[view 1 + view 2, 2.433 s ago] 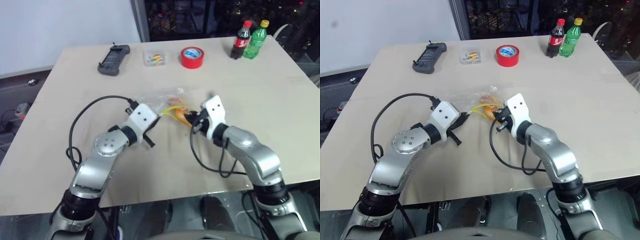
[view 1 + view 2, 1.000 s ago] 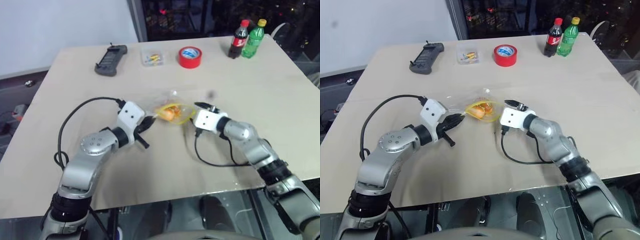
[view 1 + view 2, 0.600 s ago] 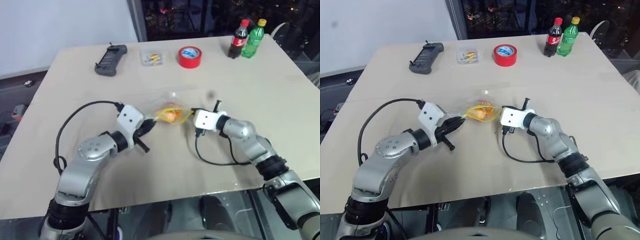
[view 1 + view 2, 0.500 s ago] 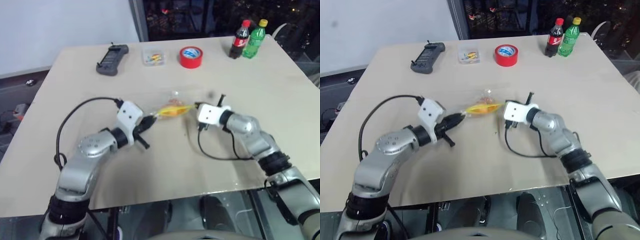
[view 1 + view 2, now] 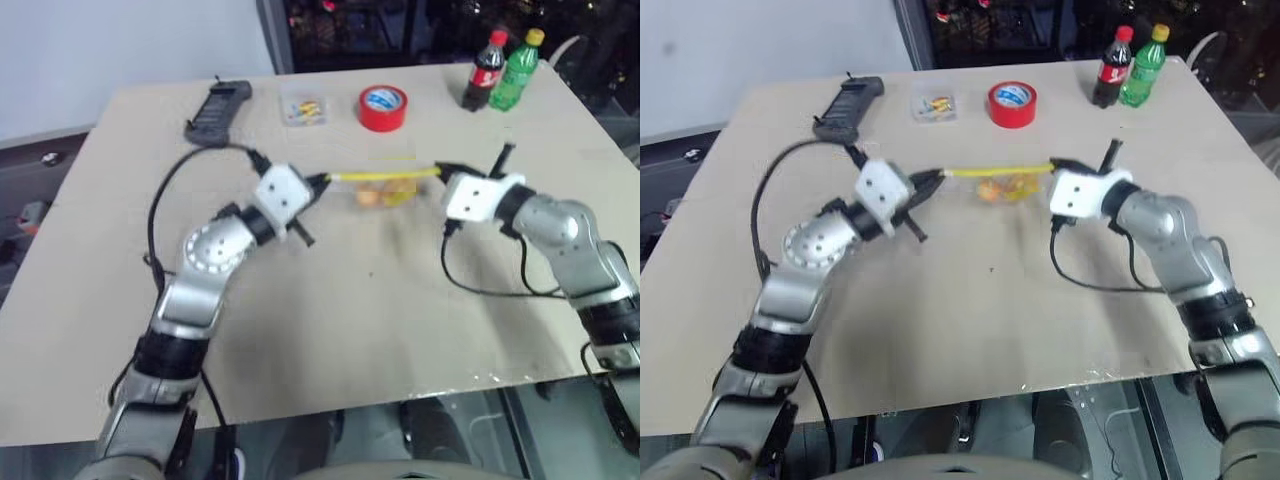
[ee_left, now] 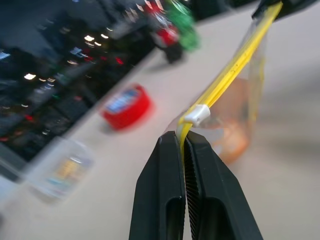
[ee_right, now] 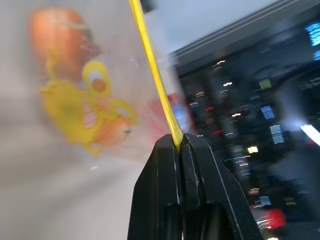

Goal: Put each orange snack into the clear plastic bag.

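A yellow seal strip (image 5: 384, 175) is seen along the clear plastic bag (image 5: 385, 190), through which the orange snacks (image 5: 380, 195) show. Black fingers (image 6: 172, 200) are borne by the white-cased left end effector (image 5: 318, 183) and right end effector (image 5: 440, 170). The counter (image 5: 350, 320) is pale beige; a red tape roll (image 5: 383, 108) has a blue-and-white centre

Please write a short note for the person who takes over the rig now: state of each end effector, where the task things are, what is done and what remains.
Left end effector: shut on the clear plastic bag's yellow seal strip, at one end.
Right end effector: shut on the strip's other end.
The bag hangs between them with the strip taut.
Orange snacks: inside the bag.
Done: snacks bagged.
Left: probably only setting the bag down.
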You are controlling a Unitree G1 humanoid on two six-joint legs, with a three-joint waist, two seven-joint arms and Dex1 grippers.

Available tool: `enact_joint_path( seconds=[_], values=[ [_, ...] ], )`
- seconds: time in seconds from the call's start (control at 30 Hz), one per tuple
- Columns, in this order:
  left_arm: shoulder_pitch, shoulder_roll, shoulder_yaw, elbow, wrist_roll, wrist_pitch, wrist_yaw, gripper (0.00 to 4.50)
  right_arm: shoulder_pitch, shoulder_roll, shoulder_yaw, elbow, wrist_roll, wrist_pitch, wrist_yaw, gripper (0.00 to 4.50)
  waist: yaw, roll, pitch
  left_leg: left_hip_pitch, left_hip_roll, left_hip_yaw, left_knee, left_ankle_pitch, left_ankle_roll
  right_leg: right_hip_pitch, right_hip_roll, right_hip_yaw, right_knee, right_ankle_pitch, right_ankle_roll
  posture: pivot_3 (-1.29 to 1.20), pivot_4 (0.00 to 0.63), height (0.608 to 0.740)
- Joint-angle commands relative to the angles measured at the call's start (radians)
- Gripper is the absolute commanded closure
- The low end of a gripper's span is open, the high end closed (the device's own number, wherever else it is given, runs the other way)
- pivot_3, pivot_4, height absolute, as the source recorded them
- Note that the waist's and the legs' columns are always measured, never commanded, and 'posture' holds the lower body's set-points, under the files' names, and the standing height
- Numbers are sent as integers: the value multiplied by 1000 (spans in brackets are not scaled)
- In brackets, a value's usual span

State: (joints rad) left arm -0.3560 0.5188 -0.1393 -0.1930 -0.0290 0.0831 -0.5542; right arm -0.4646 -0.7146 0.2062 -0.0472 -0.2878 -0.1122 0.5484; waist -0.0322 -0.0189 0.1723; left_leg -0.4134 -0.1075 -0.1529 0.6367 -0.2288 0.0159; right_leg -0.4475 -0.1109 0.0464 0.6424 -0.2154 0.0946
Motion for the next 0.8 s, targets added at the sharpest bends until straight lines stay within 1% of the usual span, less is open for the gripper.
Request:
enact_joint_path(
  seconds=[0.03, 0.1, 0.13, 0.17, 0.23, 0.27, 0.3, 0.33, 0.37, 0.43, 0.5, 0.53, 0.57, 0.67, 0.7, 0.73, 0.77, 0.8],
  values=[
    [114, 11, 20, -98, 54, -17, 44, 4500, 181, -26, -97, -140, 19, 120, 13, 3688, 3, 0, 0, 0, 0, 0, 1, 0, 0, 0, 0, 0, 1, 0, 0, 0, 150, 740],
    [159, 23, -3, -125, 121, -31, 57, 4500, 292, -19, -143, -280, 84, 201, 51, 2604, 10, 1, 1, 1, 0, 1, 3, 0, 0, 1, 1, 1, 3, 3, 0, 0, 150, 740],
    [168, 26, -7, -134, 139, -27, 60, 4500, 326, -25, -160, -333, 113, 230, 77, 2305, 14, 2, 2, 1, 1, 2, 3, 0, 0, 1, 2, 1, 3, 5, 0, 0, 150, 740],
    [171, 27, -6, -145, 150, -18, 60, 4500, 362, -49, -179, -397, 129, 245, 112, 1822, 15, 3, 2, 2, 5, 5, 6, -1, 2, 2, 6, 3, 3, 7, 0, 0, 150, 740],
    [170, 31, -5, -160, 159, -3, 49, 4500, 395, -81, -192, -487, 152, 270, 162, 1822, 17, 5, 4, 6, 6, 6, 9, -1, 3, 8, 7, 3, 2, 10, 2, 0, 150, 740],
    [167, 37, -4, -168, 161, 4, 39, 4500, 373, -73, -170, -531, 165, 297, 176, 1822, 17, 5, 5, 14, 7, 7, 10, -2, 4, 17, 8, 3, 1, 9, 4, 0, 150, 740],
    [163, 42, -6, -171, 165, 4, 32, 4500, 340, -56, -140, -557, 170, 320, 182, 1822, 15, 4, 6, 22, 8, 7, 11, -2, 4, 26, 9, 2, -1, 8, 7, 0, 150, 740],
    [158, 44, -7, -174, 158, 9, 20, 4500, 288, -22, -88, -565, 158, 334, 181, 1822, 13, 3, 6, 30, 10, 7, 10, -5, 0, 35, 9, 2, -3, 5, 5, 0, 150, 740],
    [154, 44, -7, -177, 154, 14, 13, 4500, 239, 12, -39, -562, 141, 339, 178, 1822, 8, 3, 7, 34, 11, 7, 10, -5, 0, 40, 9, 2, -3, 5, 5, 0, 150, 740],
    [139, 44, -12, -178, 151, 22, 1, 4500, 136, 87, 67, -511, 93, 331, 179, 1822, -1, 3, 7, 36, 15, 8, 11, -5, -1, 40, 8, -3, -3, 5, 5, 0, 150, 740],
    [127, 41, -15, -181, 152, 33, -7, 4500, 52, 139, 149, -430, 33, 289, 176, 1822, -1, 3, 7, 35, 16, 7, 11, -5, 0, 39, 8, -5, -2, 6, 4, 0, 150, 740],
    [122, 40, -17, -185, 150, 43, -13, 4500, 16, 166, 183, -385, 10, 272, 171, 1822, 0, 3, 7, 35, 15, 7, 12, -2, 4, 37, 8, -5, -1, 9, 6, 0, 150, 740],
    [118, 39, -18, -191, 150, 51, -18, 4500, -17, 187, 210, -344, -10, 251, 165, 1822, 2, 3, 7, 34, 15, 7, 11, -2, 4, 36, 9, -5, -1, 10, 7, 0, 150, 740],
    [113, 37, -20, -204, 153, 68, -26, 4500, -79, 233, 241, -262, -35, 223, 158, 1822, 11, 3, 7, 30, 13, 7, 11, -2, 2, 32, 8, -6, -2, 13, 2, 0, 150, 740],
    [112, 37, -21, -208, 156, 72, -27, 4500, -94, 244, 245, -240, -41, 213, 155, 2201, 14, 3, 7, 29, 13, 7, 10, -1, -1, 32, 7, -6, -2, 13, 2, 0, 150, 740],
    [114, 37, -21, -213, 158, 76, -27, 4500, -107, 246, 252, -223, -54, 196, 153, 2351, 15, 3, 7, 28, 13, 7, 10, -1, -2, 31, 7, -5, -3, 13, 2, 0, 150, 740],
    [116, 38, -21, -219, 160, 80, -28, 4500, -116, 248, 256, -210, -66, 179, 150, 2615, 16, 3, 7, 28, 13, 7, 10, -2, -2, 31, 7, -5, -4, 13, 2, 0, 150, 740],
    [119, 37, -21, -227, 161, 88, -29, 4500, -122, 249, 258, -197, -78, 163, 146, 2615, 16, 3, 7, 27, 13, 7, 10, -2, -2, 30, 7, -5, -5, 13, 2, 0, 150, 740]
  ],
)
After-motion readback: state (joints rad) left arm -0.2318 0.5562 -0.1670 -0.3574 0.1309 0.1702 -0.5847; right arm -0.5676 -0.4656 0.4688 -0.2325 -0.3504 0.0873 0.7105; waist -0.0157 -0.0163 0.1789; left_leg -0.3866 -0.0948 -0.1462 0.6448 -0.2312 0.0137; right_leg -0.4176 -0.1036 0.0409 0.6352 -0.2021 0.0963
